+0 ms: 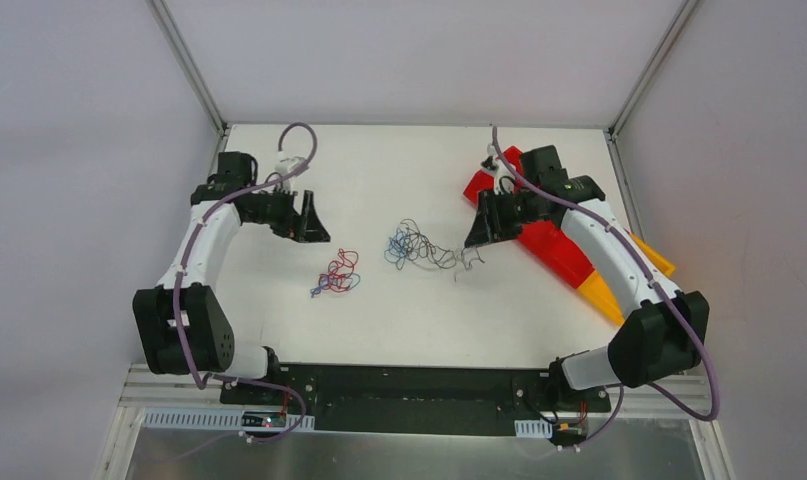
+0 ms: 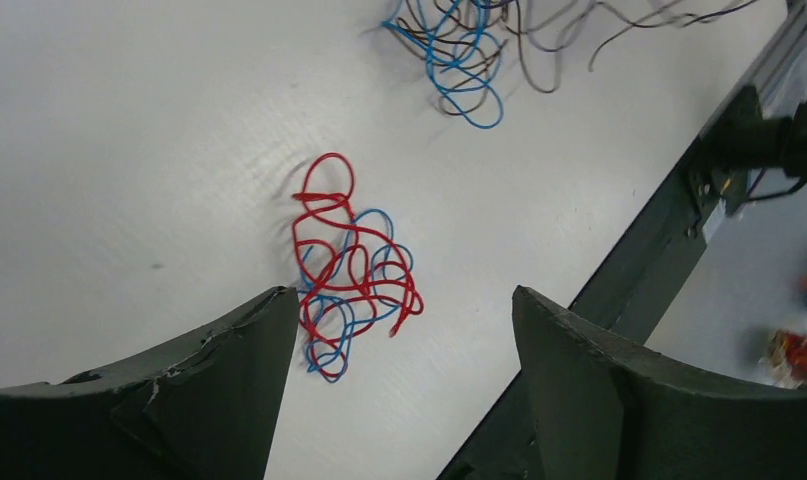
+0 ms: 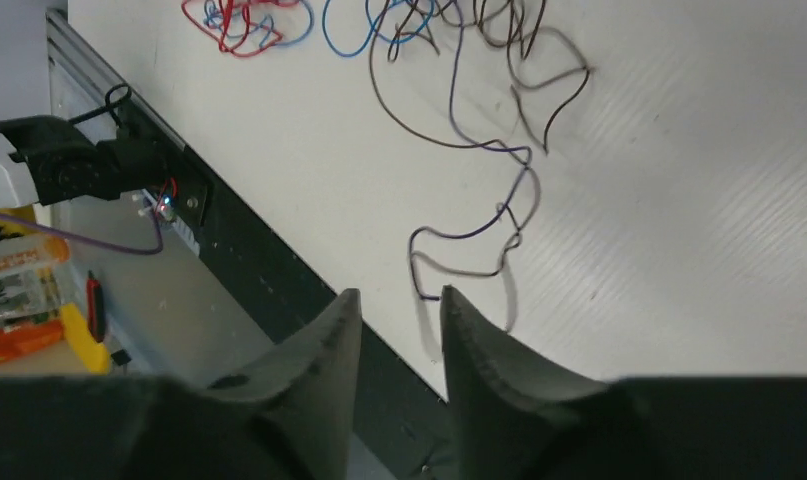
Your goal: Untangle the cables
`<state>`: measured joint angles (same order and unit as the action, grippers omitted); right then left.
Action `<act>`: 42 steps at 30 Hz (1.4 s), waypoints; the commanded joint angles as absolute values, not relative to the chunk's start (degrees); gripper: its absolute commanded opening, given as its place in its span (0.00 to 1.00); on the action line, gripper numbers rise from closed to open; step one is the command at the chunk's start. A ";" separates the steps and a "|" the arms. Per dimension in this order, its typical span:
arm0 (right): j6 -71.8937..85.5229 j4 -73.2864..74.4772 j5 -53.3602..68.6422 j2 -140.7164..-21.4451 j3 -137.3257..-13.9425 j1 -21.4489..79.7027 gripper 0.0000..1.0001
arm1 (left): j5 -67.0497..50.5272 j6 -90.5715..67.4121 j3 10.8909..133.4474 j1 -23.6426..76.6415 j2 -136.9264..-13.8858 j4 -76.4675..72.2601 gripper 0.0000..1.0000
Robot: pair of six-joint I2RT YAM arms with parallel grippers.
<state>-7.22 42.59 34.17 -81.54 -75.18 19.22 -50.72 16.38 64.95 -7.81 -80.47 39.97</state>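
From above, the red and blue clump point(image 1: 337, 273) lies loose on the table point(image 1: 399, 170), touching nothing else. The left claw point(image 1: 314, 225) hangs just behind it. A blue and dark bunch point(image 1: 419, 248) sits near the clump's right side, and the right claw point(image 1: 477, 232) is on the far side of that bunch from the clump.

On the left wrist camera, the left claw point(image 2: 401, 296) is spread wide. The clump point(image 2: 349, 270) lies just ahead of the gap between the fingers, and I cannot tell whether it touches the left one. If the claw drops and closes here, I reckon it bites red and blue loops together, and a lift then tightens the knot instead of parting the colours.

On the right wrist camera, the right claw point(image 3: 399, 295) is nearly pressed together, with only a narrow slot left. The tail of a dark strand point(image 3: 469, 150) ends right at its tips, well away from the clump point(image 3: 244, 20). I cannot tell whether that tail is pinched. Wire this thin may slip free. A hard pull may also drag the whole bunch along, either back onto the clump or off over the black rail point(image 3: 259, 270).
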 commanded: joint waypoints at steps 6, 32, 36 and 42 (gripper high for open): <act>-16.40 48.30 35.19 -79.34 -72.39 19.86 0.71 | -47.88 22.19 65.01 14.18 -85.34 33.31 0.80; -14.32 22.00 34.34 -102.74 -69.73 31.59 0.56 | -51.61 -26.03 62.77 21.87 -112.13 5.66 0.61; -15.03 22.25 34.44 -102.92 -69.21 32.16 0.38 | -51.21 -26.48 62.87 21.77 -112.45 5.82 0.37; -19.14 31.66 31.05 -97.24 -72.28 29.39 0.00 | -52.41 -23.91 61.11 16.73 -105.52 11.18 0.00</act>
<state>-15.35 25.10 33.21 -103.04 -69.30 31.53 -50.87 -26.06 62.85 20.58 -111.79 7.25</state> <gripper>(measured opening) 0.015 0.045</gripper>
